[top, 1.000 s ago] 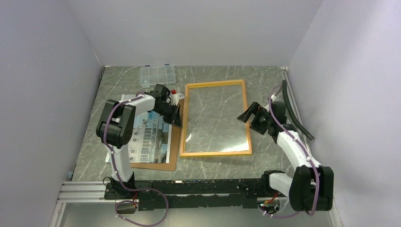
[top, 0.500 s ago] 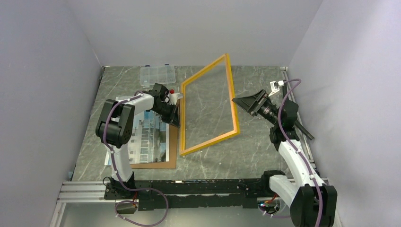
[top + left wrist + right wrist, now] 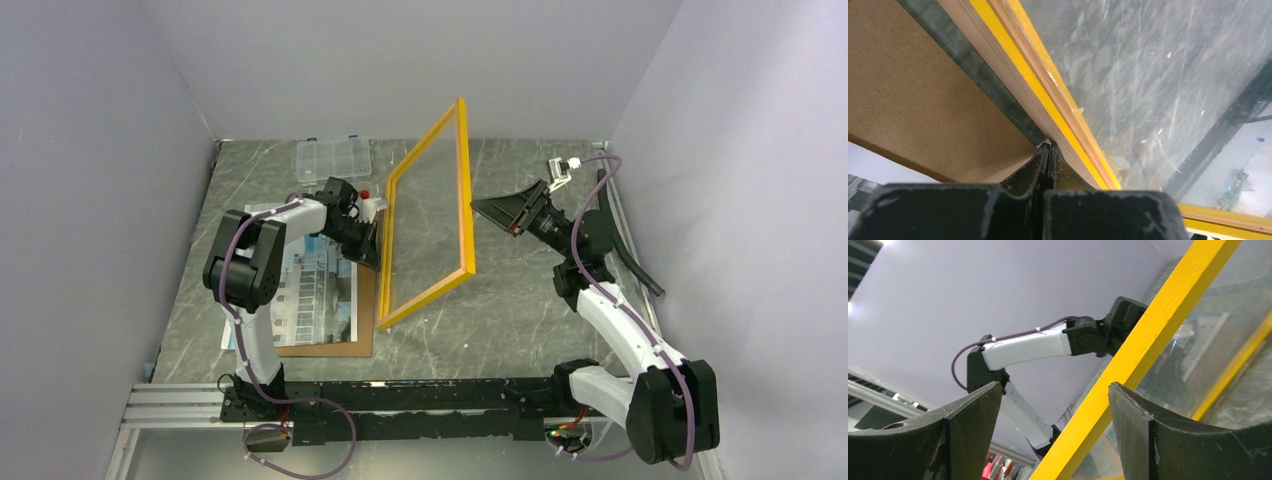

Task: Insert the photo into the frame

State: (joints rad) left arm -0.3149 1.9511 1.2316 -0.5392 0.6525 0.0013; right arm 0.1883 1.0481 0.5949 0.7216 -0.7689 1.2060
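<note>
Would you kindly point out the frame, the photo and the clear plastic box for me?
frame (image 3: 425, 298), top view, on its lower yellow rail.
photo (image 3: 315, 298), top view, on the printed building.
clear plastic box (image 3: 333, 157), top view, on its middle.

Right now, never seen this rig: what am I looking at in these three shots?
Two robot arms are bolted to a table. One picture looks down from above and behind them; the other two come from a camera on each wrist. The left gripper is shut, its tips at the low edge of the frame, which stands tilted up. The right gripper is open, fingers either side of the raised edge. On the table lie the photo on a brown backing board and a clear compartment box.
</note>
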